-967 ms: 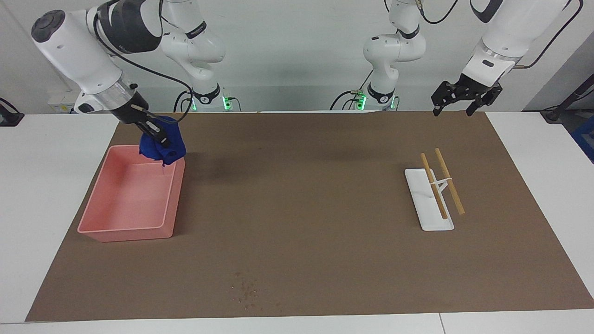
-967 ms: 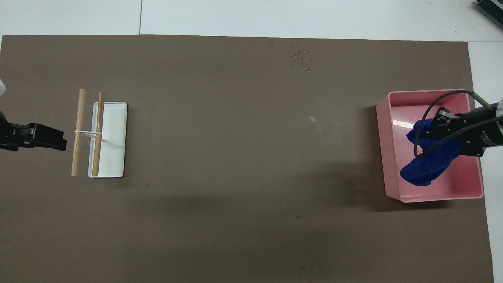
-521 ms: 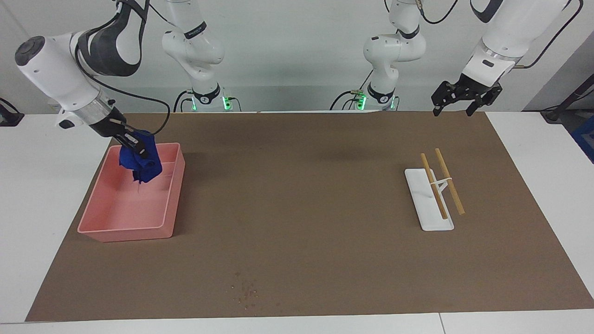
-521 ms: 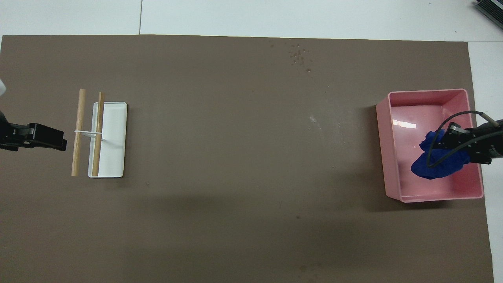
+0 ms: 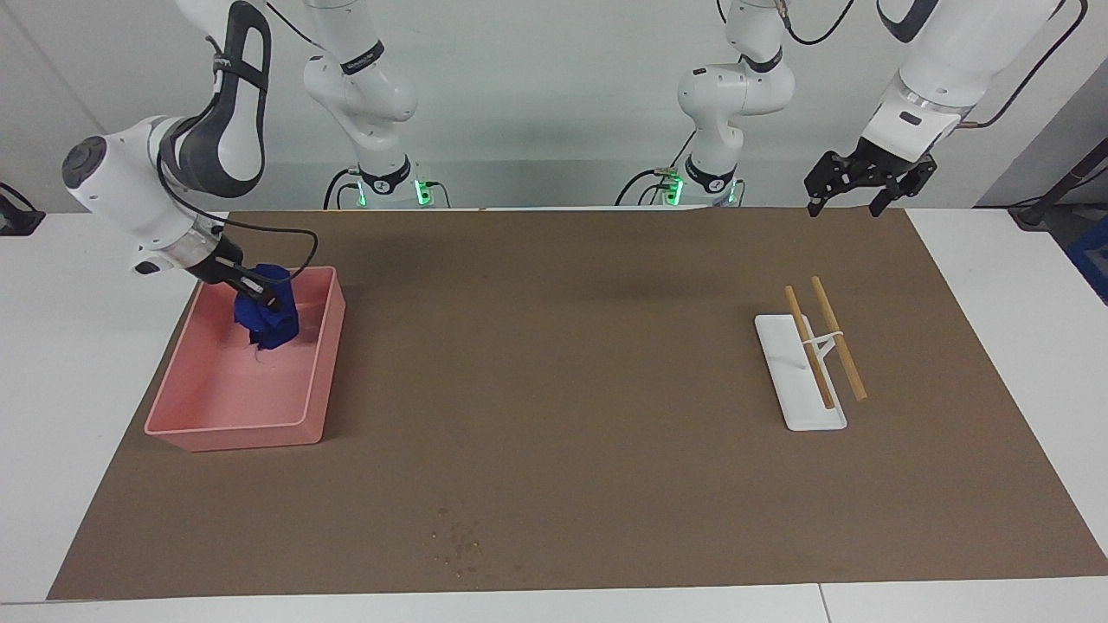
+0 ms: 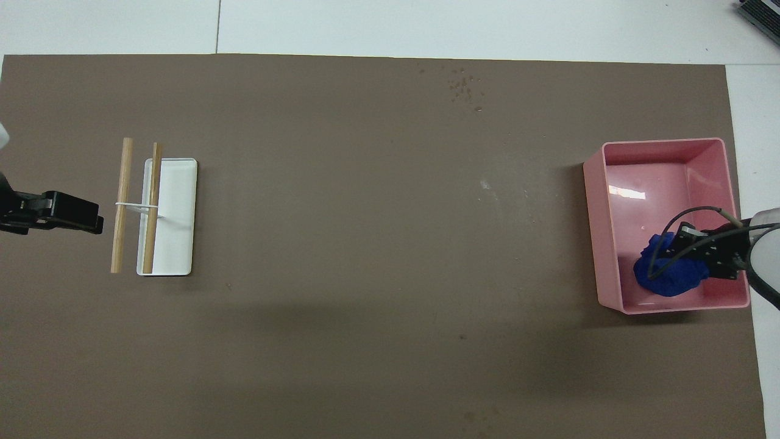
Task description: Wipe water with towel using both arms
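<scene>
- Right gripper (image 5: pixel 267 302) clamps the towel (image 5: pixel 270 322) inside the pink bin (image 5: pixel 234 424).
- Left gripper (image 5: pixel 847 204) waits with jaws apart — the overhead view shows only its tip beside the sticks (image 6: pixel 122 204).

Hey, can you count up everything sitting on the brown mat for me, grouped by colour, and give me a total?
Blue: 1, the towel, in the pink tub.
Pink: 1, the tub.
White: 1, the tray.
Wooden tan: 0 separate, the sticks are fixed to the tray.
Total: 3
</scene>
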